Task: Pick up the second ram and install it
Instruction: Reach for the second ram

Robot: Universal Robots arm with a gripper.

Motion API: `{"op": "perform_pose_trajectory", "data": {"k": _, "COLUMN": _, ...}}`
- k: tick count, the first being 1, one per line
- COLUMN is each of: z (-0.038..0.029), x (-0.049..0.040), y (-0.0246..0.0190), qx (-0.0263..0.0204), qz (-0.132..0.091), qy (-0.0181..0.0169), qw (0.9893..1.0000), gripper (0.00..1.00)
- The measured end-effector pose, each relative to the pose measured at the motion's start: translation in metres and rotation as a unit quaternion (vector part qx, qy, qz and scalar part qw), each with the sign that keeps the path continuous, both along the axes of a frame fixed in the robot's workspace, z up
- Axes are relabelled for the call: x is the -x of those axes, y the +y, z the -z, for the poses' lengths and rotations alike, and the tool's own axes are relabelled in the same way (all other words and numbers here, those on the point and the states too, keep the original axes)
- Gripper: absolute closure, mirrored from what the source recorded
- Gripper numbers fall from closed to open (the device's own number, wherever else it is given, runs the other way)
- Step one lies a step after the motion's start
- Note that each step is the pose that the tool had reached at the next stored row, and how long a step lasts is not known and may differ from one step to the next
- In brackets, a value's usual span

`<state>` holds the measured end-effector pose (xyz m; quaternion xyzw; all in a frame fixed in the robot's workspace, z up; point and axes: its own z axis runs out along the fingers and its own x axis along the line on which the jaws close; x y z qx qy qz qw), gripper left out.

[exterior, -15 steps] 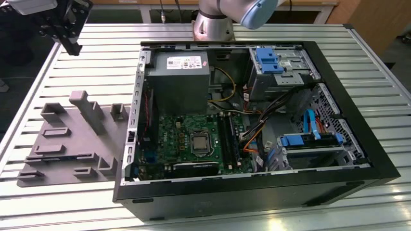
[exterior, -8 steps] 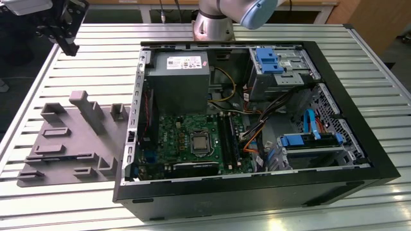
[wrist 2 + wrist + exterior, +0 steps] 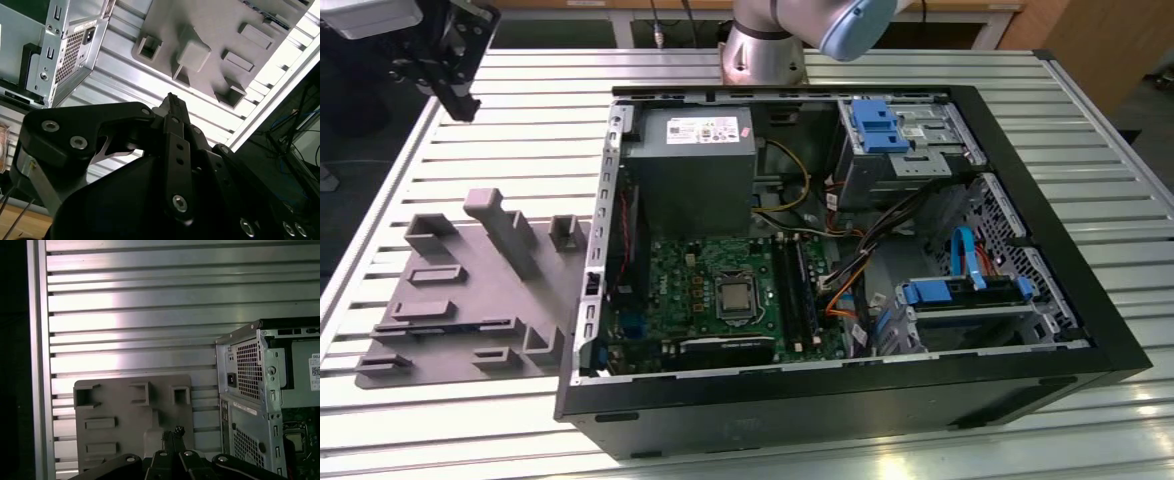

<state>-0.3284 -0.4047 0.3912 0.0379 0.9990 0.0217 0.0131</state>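
At the exterior view's left, the gripper (image 3: 458,108) is hanging high over the far corner of the slatted metal table (image 3: 520,130), well apart from everything else. In both wrist views its fingers (image 3: 172,107) (image 3: 174,434) are pressing together, tip against tip. Below it, the grey holder tray (image 3: 467,300) is lying flat on the table, just beside the open computer case (image 3: 1051,205). Inside the case, the grey power supply (image 3: 694,170) is sitting above the green motherboard (image 3: 700,265). The second ram is hard to pick out: long dark strips are standing in the slots (image 3: 794,285) right of the processor socket, and I cannot tell stick from slot. Farther right, blue drive brackets (image 3: 874,125) are showing.
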Motion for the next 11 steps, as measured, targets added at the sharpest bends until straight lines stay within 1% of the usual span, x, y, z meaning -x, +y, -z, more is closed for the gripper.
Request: {"op": "perform_pose_trajectory", "data": {"k": 11, "z": 0.0024, "x": 0.0023, "y": -0.0077, "qx": 0.0, "qz": 0.0, "qy": 0.0, "qw": 1.0, "gripper": 0.89}}
